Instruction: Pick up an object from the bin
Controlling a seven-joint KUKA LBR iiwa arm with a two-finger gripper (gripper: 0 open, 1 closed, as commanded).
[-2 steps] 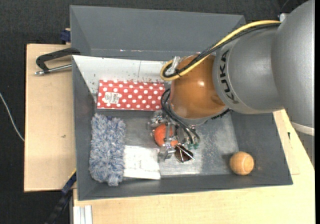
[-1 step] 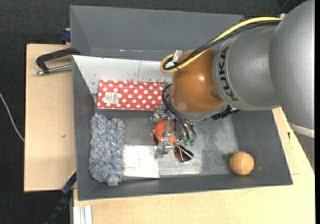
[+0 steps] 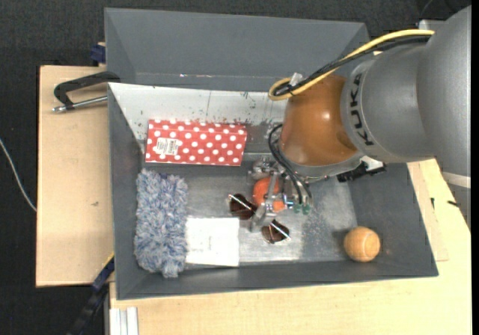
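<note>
My gripper (image 3: 271, 193) hangs low in the middle of the bin, under the orange cover. Its metal fingers stand right over a pair of sunglasses (image 3: 258, 217) with dark brown lenses. One lens lies left of the fingers, the other below them. Something orange and rounded sits at the fingertips, touching or nearly so. Whether the fingers grip the sunglasses is hidden by the gripper's own parts.
A red box with white dots (image 3: 196, 142) lies at the back left. A blue-grey fuzzy cloth (image 3: 159, 221) runs along the left wall, a white pad (image 3: 212, 241) beside it. A tan ball (image 3: 361, 244) rests at the front right.
</note>
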